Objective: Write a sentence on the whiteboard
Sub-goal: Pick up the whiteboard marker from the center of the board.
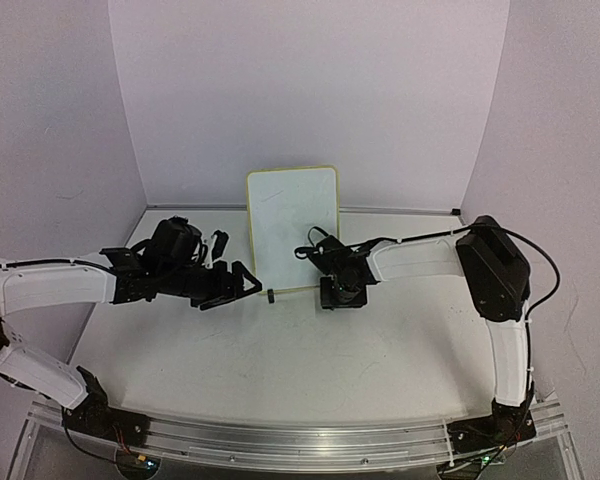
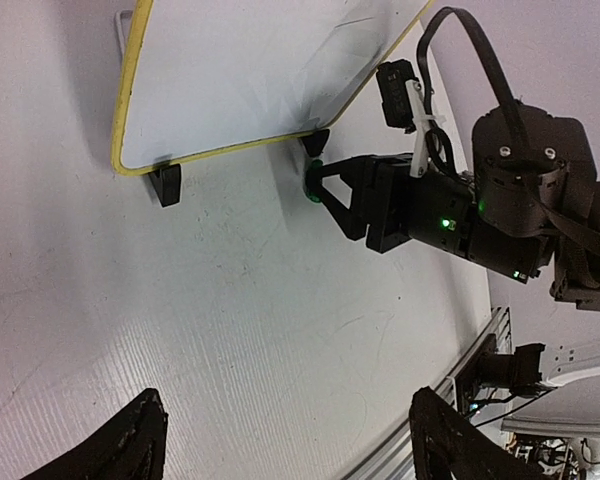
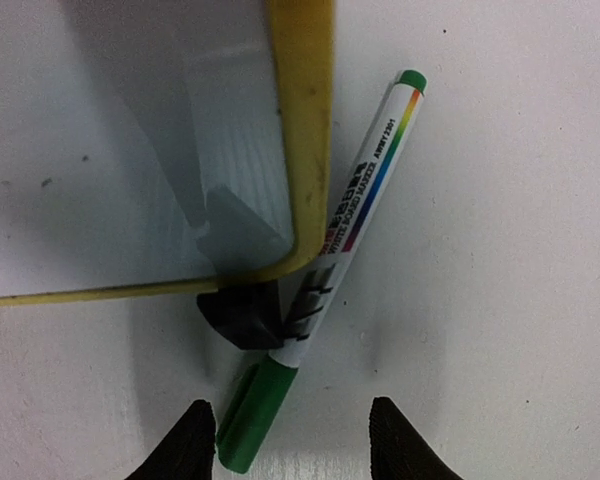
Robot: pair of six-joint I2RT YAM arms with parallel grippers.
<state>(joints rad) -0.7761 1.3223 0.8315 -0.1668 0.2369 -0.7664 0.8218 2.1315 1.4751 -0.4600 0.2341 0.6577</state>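
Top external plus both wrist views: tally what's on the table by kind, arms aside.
Whiteboard: 1
Marker pen: 1
Black stand feet in view: 2
Total: 4

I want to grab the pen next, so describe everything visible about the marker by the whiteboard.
The marker has a white barrel with a rainbow stripe and black print, a green cap and a green end plug. It lies flat on the table, beside the yellow corner of the whiteboard and against a black foot, cap end inside the open right gripper.
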